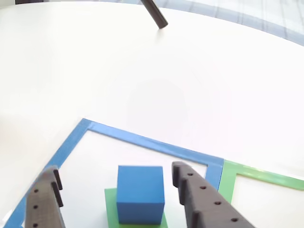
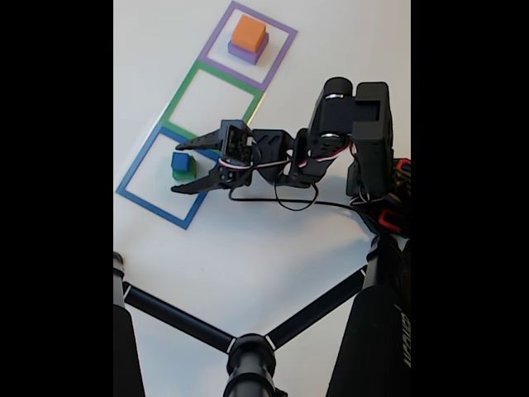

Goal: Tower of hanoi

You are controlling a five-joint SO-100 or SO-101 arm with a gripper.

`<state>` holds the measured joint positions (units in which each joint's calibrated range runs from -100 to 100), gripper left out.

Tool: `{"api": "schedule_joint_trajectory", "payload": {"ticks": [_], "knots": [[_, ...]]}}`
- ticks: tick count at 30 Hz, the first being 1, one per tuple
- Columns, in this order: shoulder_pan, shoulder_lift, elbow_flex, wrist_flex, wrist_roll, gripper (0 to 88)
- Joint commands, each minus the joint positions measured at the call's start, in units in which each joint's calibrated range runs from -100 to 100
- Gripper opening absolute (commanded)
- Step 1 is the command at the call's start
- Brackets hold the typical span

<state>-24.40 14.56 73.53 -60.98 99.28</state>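
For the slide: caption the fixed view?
Open gripper straddles blue cube stacked on green block.

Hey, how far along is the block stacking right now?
Done so far: an orange block sits on a purple block in the purple square, and a blue block sits on a green block in the blue square. In hand: the open gripper has a finger on each side of the blue block, not yet closed. Left: the green square holds nothing, so the tower isn't assembled.
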Motion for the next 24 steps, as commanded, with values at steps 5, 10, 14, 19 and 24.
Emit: {"api": "schedule_joint_trajectory", "payload": {"ticks": [5, 10, 14, 19, 24], "knots": [[-0.91, -21.95, 2.47, 10.21, 0.72, 27.0], [2.83, -45.85, 2.84, 38.47, 0.72, 7.5], [8.87, -65.71, 1.29, 67.14, 0.72, 0.2], [19.03, -78.71, -6.26, 95.72, 0.72, 0.1], [30.54, -80.01, -21.89, 117.02, 0.72, 0.1]]}}
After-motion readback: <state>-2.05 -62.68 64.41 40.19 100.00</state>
